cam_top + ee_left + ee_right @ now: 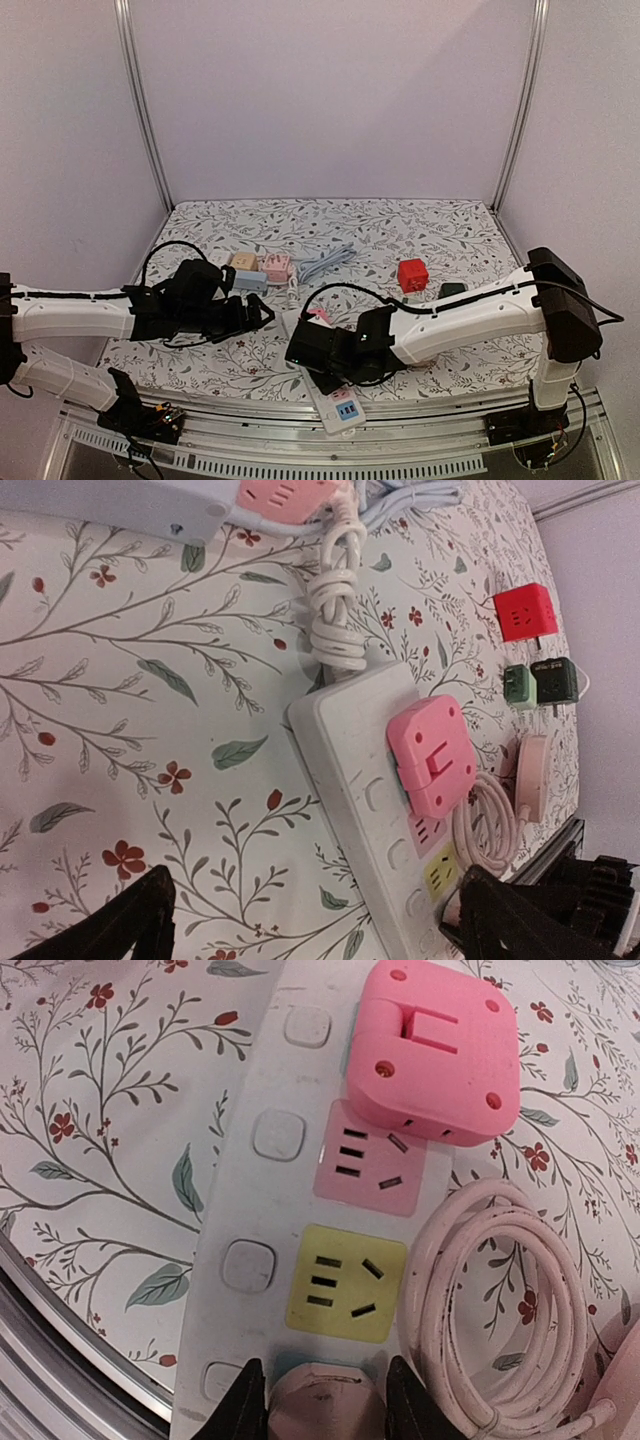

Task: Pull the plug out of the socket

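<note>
Right gripper (325,1375) pinches the pale plug (325,1407) at 6 o'clock. The strip (225,1200) runs 12-to-6, so pull perpendicular to its face. Left gripper (315,905) is spread and farther off.

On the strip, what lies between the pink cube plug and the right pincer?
An empty pink socket and an empty yellow socket, in the right wrist view.

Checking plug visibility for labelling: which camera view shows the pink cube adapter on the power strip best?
Right wrist: the pink cube adapter is close, sharp and whole, seated on the power strip. Left wrist shows it whole but smaller. Top external shows only a pink sliver beside the right arm.
</note>
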Controlling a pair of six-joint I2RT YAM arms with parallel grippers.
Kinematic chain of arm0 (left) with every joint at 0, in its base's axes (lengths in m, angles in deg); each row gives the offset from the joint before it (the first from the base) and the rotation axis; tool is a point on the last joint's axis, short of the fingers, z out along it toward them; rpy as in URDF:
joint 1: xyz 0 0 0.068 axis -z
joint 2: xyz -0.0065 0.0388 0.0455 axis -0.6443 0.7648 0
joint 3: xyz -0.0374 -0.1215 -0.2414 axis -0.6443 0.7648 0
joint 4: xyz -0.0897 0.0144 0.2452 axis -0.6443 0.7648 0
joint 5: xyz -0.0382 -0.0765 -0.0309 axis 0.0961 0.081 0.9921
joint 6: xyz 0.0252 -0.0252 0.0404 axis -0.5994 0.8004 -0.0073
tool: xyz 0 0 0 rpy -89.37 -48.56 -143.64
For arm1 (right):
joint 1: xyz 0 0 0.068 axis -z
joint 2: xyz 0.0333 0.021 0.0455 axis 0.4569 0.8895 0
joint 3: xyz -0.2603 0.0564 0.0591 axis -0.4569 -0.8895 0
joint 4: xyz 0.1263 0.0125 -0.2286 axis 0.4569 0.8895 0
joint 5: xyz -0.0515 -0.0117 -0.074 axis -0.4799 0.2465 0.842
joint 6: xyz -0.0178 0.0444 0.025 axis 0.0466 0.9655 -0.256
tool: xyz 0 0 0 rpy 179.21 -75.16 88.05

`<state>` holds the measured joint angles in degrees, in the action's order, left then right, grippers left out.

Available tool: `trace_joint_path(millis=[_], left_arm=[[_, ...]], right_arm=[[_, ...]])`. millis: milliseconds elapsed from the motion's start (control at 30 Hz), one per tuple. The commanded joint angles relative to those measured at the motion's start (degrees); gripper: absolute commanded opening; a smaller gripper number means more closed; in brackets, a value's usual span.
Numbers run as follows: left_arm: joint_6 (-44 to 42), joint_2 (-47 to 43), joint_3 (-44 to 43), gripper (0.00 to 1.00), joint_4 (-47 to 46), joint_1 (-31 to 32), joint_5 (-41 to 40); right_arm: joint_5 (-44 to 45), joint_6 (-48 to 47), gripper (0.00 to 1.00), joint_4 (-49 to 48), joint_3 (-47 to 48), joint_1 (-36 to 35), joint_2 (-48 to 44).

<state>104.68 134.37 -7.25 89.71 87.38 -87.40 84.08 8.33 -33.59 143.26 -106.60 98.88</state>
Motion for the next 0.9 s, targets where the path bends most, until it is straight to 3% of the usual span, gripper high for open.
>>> trace_joint_path(millis=[0, 200, 400, 867], left_arm=[[0.1, -0.6, 0.3, 0.97, 0.5, 1.0, -0.3], [0.2, 0.2, -0.1, 0.97, 0.0, 1.6, 0.2], [0.7, 1.3, -0.2, 0.97, -1.9, 2.5, 0.3], [5.8, 8.8, 1.4, 0.97, -16.2, 4.8, 6.0]], right_arm=[[-1.9, 0.1, 0.2, 0.3, -0.1, 0.6, 1.8], [-4.5, 0.9, 0.0, -3.9, -2.1, 2.2, -0.7], [-8.1, 2.9, 0.0, -12.0, -6.9, 4.1, -4.6], [-12.6, 8.2, 0.0, -25.5, -12.9, 5.9, -11.2]])
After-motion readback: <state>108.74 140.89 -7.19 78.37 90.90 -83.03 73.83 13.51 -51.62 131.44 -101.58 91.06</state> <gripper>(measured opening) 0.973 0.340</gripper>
